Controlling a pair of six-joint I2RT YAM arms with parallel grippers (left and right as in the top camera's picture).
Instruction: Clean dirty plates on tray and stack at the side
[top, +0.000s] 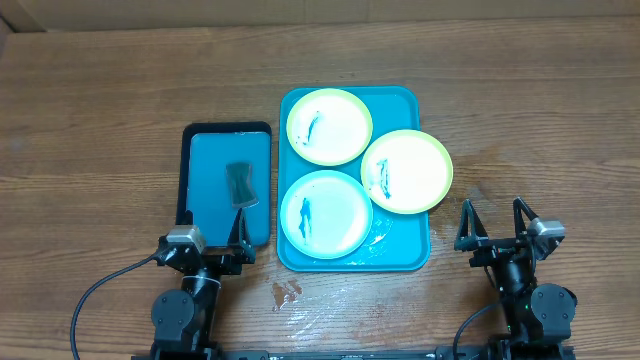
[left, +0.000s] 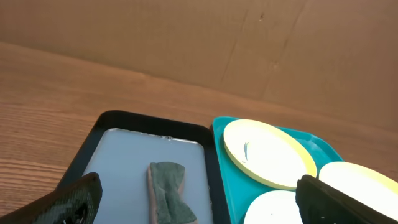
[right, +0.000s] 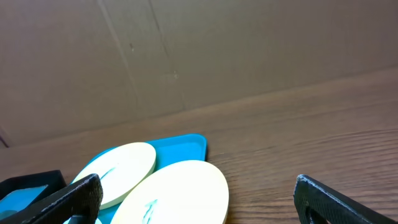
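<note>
The teal tray lies mid-table with three smeared plates on it. One yellow-green plate is at its far end, a light blue plate at its near end. The other yellow-green plate overhangs the right rim. My left gripper hovers open over the near end of a smaller tray, nothing between its fingers. Right of the teal tray my right gripper is open and empty above bare wood. The right wrist view shows both yellow-green plates ahead and to the left.
A dark-rimmed blue tray lies left of the teal one, with a grey-green sponge resting on it. Wet spots mark the wood near the front edge. A cardboard wall stands behind the table.
</note>
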